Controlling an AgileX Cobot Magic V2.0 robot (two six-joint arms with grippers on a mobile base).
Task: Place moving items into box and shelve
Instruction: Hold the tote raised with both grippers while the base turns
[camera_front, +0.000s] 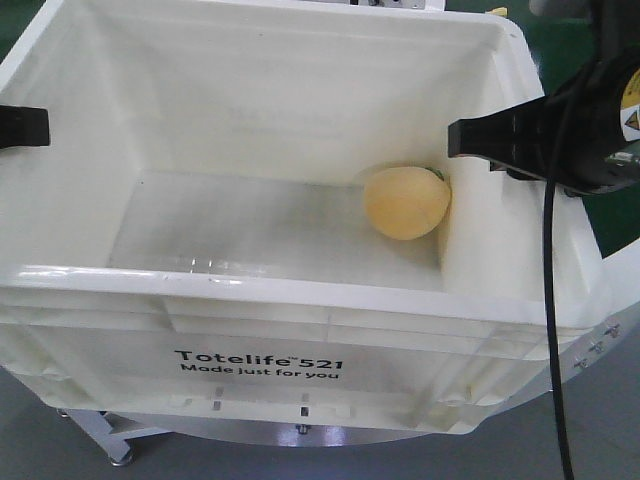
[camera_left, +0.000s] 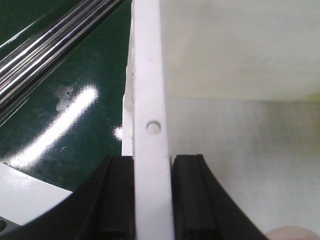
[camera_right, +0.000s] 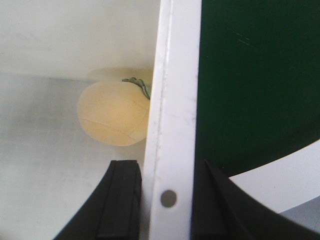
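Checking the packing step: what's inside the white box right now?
One pale yellow-orange peach-like item lies on the box floor against its right wall. The floor strip just behind the near wall is hidden in the front view, so a second item cannot be ruled out.

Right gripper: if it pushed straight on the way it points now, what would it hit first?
The box: its wall sits between the jaws, so the right gripper would only seat deeper on it. Its inner finger points toward the peach-like item beside the wall, likely next, though depth is unclear.
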